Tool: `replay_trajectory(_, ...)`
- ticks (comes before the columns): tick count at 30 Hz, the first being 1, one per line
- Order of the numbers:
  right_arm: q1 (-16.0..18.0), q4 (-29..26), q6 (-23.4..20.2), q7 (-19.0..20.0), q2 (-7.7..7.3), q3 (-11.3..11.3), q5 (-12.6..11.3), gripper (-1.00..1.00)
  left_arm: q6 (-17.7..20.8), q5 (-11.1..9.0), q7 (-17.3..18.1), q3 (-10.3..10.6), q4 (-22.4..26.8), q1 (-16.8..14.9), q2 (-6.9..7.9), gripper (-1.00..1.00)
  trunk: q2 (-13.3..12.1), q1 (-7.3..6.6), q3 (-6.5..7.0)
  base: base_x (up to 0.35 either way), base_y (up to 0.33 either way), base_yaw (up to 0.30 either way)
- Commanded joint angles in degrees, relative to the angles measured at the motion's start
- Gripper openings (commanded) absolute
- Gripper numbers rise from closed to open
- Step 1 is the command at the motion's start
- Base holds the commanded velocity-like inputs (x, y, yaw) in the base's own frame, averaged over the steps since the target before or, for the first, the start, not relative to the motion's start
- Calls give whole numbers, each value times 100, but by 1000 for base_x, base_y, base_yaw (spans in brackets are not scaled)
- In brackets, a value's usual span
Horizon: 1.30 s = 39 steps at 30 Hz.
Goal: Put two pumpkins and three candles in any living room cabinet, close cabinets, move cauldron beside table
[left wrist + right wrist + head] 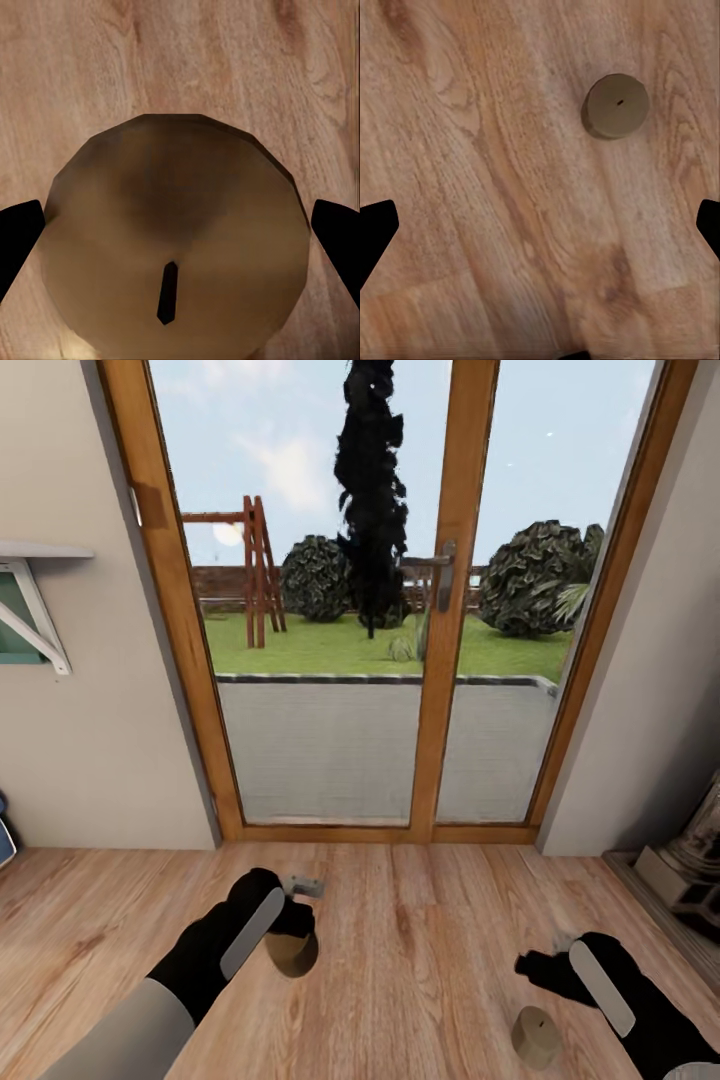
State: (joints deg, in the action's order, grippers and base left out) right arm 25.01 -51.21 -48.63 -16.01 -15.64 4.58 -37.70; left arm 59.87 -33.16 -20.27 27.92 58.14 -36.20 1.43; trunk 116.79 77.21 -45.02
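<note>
Two candles are in view, one held and one on the wooden floor, in front of a glazed door. The first candle is held in the left gripper; in the left wrist view this candle lies centred between the two dark fingertips, its flat top and black wick facing the camera. Its long axis is vertical, in line with the gripper's approach from above. The jaws stand apart, one on each side of the candle, with no floor visible between each tip and the candle's rim; whether the pads already reach down beside its wall cannot be told from this angle, but the gripper is judged clamped on it.

The second candle stands near the right gripper, just beside it on the side towards the robot. In the right wrist view this candle appears small and well off the midline between the fingertips, which are spread wide with only bare floor between them. The right arm therefore needs a sideways shift before any descent, whereas the left arm already holds its candle.

Outward from these: a white bracketed shelf on the left wall, and a grey stove-like object at the right edge. Beyond the glass lie a terrace, lawn and shrubs. The likely next move is a carrying of the first candle in the left jaws.
</note>
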Motion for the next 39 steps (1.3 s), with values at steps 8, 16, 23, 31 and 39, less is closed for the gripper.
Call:
replay_trajectory(8, 359, 575, 266, -29, 33, 220, -57, 100, 13, -54, -57, 33, 233, -151, -128, -100, 3, -1, -6, 0, -5, 0)
replay_trajectory(16, 1244, 1925, 1127, -41, 103, 378, 117, 100, 13, -48, -56, 36, 282, -176, -154, -100, 3, -1, -6, 0, 0, 0)
replay_trajectory(23, 1329, 2844, 1897, -36, 122, 389, 607, 100, 13, -38, -56, 57, 256, -192, -167, -100, 3, -1, -6, 0, 0, 0)
replay_trajectory(31, 1339, 2992, 2039, -19, 186, 401, 696, 100, 13, -44, -56, 64, 229, -203, -169, -100, 3, -1, -6, 0, 0, 0)
replay_trajectory(39, 1340, 3002, 2080, 19, 215, 403, 702, 100, 13, -46, -56, 70, 237, -196, -157, -100, 43, 21, -24, 0, 0, 0)
